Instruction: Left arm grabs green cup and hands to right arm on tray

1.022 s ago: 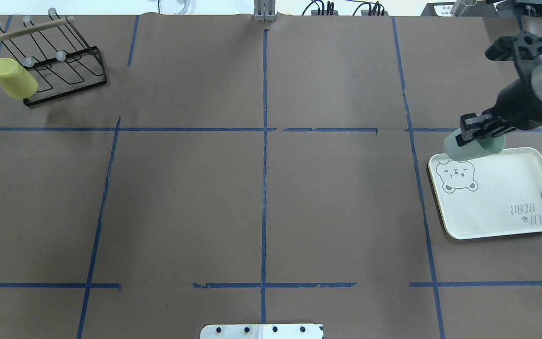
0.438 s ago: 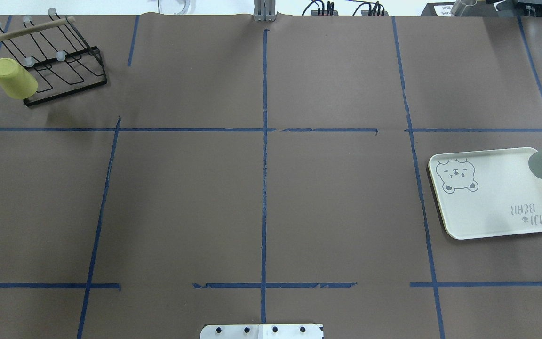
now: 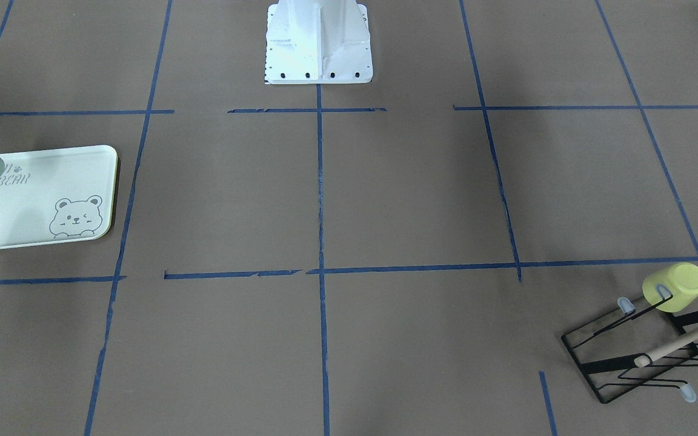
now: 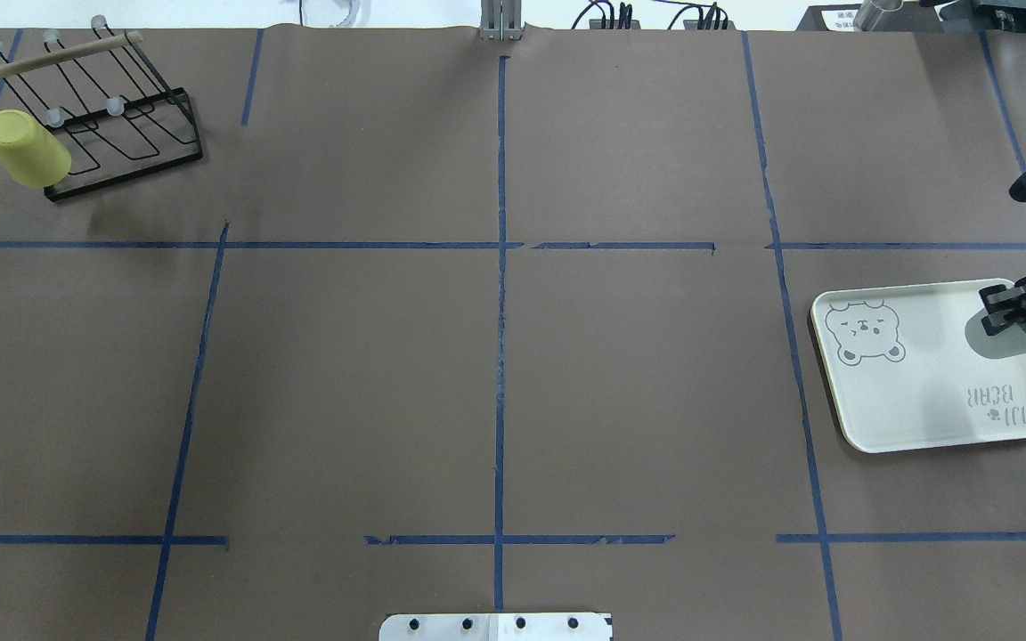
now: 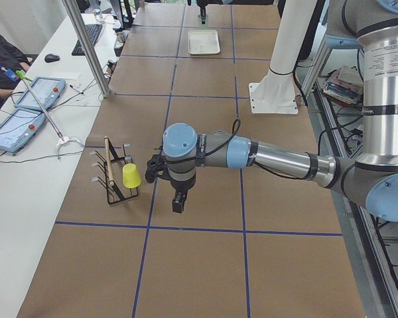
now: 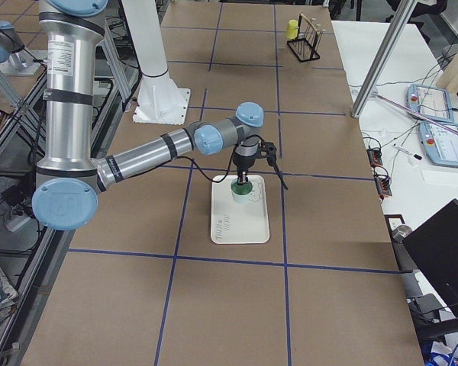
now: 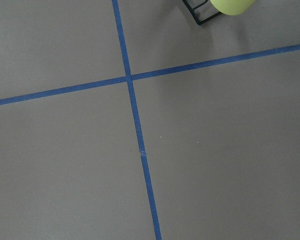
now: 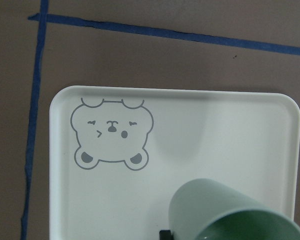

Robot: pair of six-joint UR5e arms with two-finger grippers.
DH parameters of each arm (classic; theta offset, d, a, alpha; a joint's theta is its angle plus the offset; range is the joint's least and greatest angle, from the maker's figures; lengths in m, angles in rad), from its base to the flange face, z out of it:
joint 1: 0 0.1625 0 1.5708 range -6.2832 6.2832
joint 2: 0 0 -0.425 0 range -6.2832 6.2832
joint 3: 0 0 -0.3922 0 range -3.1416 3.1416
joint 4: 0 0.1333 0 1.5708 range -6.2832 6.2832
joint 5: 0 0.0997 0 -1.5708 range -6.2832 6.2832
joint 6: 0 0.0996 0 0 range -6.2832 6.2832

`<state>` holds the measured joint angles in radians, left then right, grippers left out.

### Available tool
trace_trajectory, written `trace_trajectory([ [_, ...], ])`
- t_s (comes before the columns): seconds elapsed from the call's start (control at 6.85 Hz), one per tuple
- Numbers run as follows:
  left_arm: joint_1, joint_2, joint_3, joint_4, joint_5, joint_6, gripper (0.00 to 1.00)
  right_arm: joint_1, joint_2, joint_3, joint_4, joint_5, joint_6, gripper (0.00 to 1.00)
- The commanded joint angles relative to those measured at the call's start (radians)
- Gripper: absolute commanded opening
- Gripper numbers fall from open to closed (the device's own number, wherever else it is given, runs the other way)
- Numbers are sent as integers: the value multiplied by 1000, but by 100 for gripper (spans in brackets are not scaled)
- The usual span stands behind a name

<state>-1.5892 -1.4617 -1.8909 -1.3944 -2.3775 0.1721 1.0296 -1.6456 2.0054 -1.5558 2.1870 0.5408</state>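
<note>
Green cup (image 4: pixel 998 344) looks light, stiff, slippery plastic, best pinched across its wall; right tool (image 4: pixel 1005 310) grips it tilted over the tray (image 4: pixel 905 401). Left tool (image 5: pixel 177 203): cannot tell.

to my far left: yellow-green cup (image 4: pixel 28 149) tilted on black wire rack (image 4: pixel 134 133) | blue tape lines (image 4: pixel 500 356) cross my brown table cover (image 4: pixel 344 401)

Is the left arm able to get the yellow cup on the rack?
Probably yes. The left gripper hangs high above the table, away from the yellow cup on the rack, with only bare table between them.
</note>
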Motion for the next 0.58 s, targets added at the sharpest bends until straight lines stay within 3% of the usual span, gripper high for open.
trace_trajectory([
  [0.0,1,-2,9,0,0,0,100,-55,9,-43,75,-29,57,2],
  [0.44,1,-2,9,0,0,1,100,-117,10,-88,77,-61,64,5],
])
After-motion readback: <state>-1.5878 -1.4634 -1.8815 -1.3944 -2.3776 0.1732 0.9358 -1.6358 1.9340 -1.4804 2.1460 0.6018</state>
